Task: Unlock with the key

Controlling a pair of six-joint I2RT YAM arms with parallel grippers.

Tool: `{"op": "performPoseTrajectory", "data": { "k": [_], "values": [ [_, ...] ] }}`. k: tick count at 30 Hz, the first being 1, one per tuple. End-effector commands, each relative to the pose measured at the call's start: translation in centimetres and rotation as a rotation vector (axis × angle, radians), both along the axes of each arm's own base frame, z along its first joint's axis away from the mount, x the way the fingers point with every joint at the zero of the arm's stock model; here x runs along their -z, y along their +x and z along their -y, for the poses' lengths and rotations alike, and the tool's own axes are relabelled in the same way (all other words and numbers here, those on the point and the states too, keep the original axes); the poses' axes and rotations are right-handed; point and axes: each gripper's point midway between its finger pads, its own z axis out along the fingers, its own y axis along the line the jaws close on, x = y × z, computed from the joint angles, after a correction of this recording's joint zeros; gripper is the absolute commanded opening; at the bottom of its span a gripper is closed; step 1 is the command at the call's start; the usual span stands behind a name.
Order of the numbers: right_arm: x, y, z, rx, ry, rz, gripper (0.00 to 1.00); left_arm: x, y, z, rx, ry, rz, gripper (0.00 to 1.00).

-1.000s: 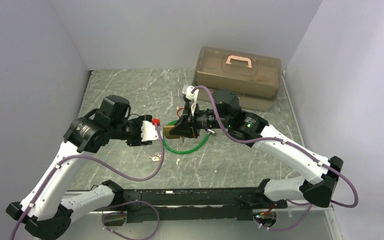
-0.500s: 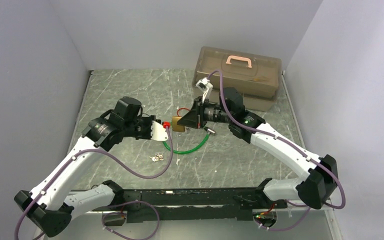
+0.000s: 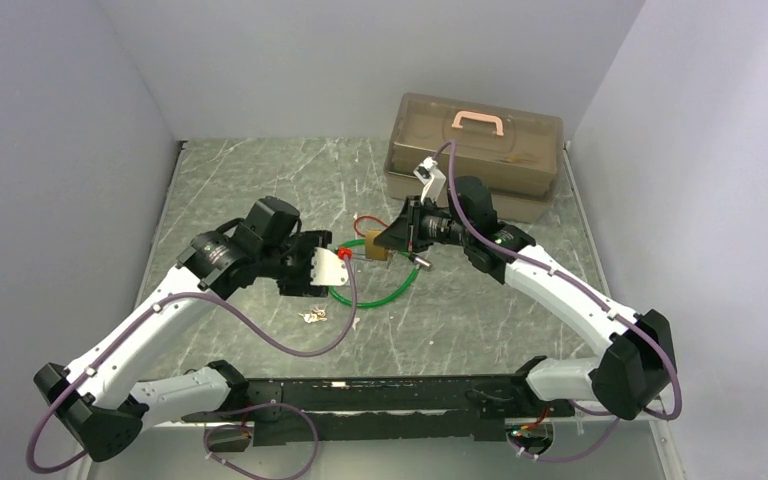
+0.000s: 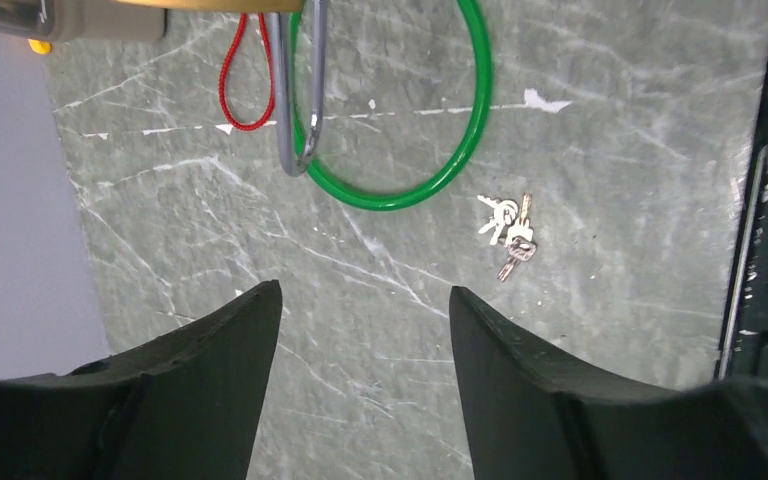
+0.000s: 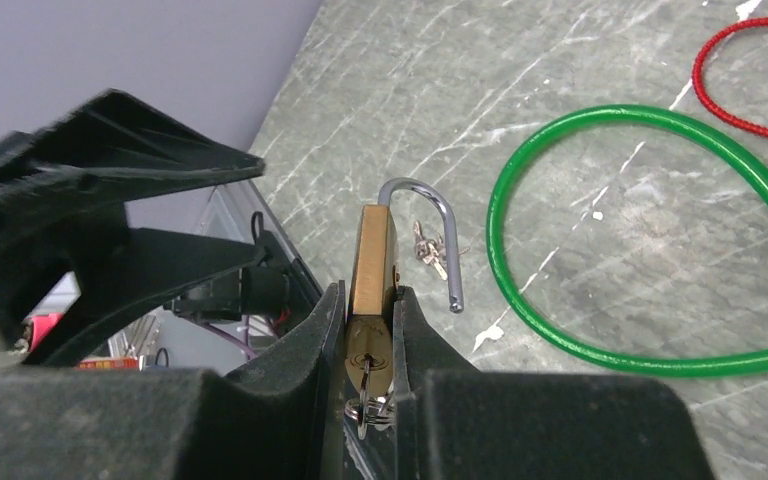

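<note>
Near padlock point(image 5: 372, 270), left gripper point(image 4: 362, 290) newly open

Light: bright, even and diffuse, falling from overhead.

Overhead view: the table point(image 3: 260, 180) is evenly lit, with only faint, soft shadows beneath my arms. The walls point(image 3: 80, 120) take a pale lilac cast, with no hot spots.

Left wrist view: the table is sharp. My left claw point(image 4: 362, 290), close to the lens, reads flat black with soft edges. White glare streaks the black rail point(image 4: 760, 260) at the right edge.

Right wrist view: my right claw point(image 5: 371, 290) is blurred and featureless at the near edge. The padlock point(image 5: 372, 250) is crisp, with a highlight on its shackle point(image 5: 415, 183). The far table is slightly soft.
</note>
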Motion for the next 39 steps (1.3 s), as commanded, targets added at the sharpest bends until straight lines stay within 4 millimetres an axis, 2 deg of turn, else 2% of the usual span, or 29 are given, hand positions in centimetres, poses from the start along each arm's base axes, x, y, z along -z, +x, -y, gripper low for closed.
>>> {"op": "performPoseTrajectory", "data": {
  "k": [1, 5, 8, 9, 10, 14, 17, 21, 26, 32, 39],
  "values": [
    [-3.5, -0.2, 0.6, 0.021, 0.056, 0.106, 0.00, -2.9, -2.1, 0.6, -0.043, -0.099, -0.113, 0.69],
    [-1.5, -1.4, 1.8, 0.034, 0.021, 0.072, 0.00, -5.3, -3.2, 0.0, -0.056, -0.166, -0.120, 0.74],
    [0.0, -2.3, 3.1, 0.060, -0.004, 0.043, 0.00, -6.1, -3.9, -0.8, -0.073, -0.187, -0.143, 0.79],
    [1.2, -3.0, 4.0, 0.081, -0.013, 0.017, 0.00, -6.1, -4.0, -1.3, -0.092, -0.182, -0.151, 0.98],
    [1.9, -3.4, 4.4, 0.090, -0.014, -0.001, 0.00, -5.9, -3.9, -1.6, -0.105, -0.178, -0.149, 0.99],
    [4.6, -5.0, 5.7, 0.124, -0.016, -0.073, 0.00, -5.8, -3.0, -3.0, -0.187, -0.195, -0.125, 0.99],
    [6.4, -6.0, 6.5, 0.140, -0.011, -0.123, 0.00, -5.6, -2.8, -4.8, -0.279, -0.196, -0.121, 0.99],
    [8.6, -6.9, 7.3, 0.161, -0.009, -0.170, 0.00, -4.7, -1.7, -7.7, -0.427, -0.217, -0.119, 0.99],
    [11.5, -7.7, 8.4, 0.193, -0.028, -0.236, 0.00, -3.9, -1.8, -9.9, -0.533, -0.250, -0.194, 0.99],
    [13.5, -7.6, 9.7, 0.270, -0.004, -0.280, 0.00, -2.5, -2.0, -10.7, -0.570, -0.273, -0.266, 0.99],
    [15.3, -6.8, 12.2, 0.428, -0.013, -0.284, 0.00, -2.5, -1.3, -10.5, -0.574, -0.287, -0.303, 0.99]
  ]
}}
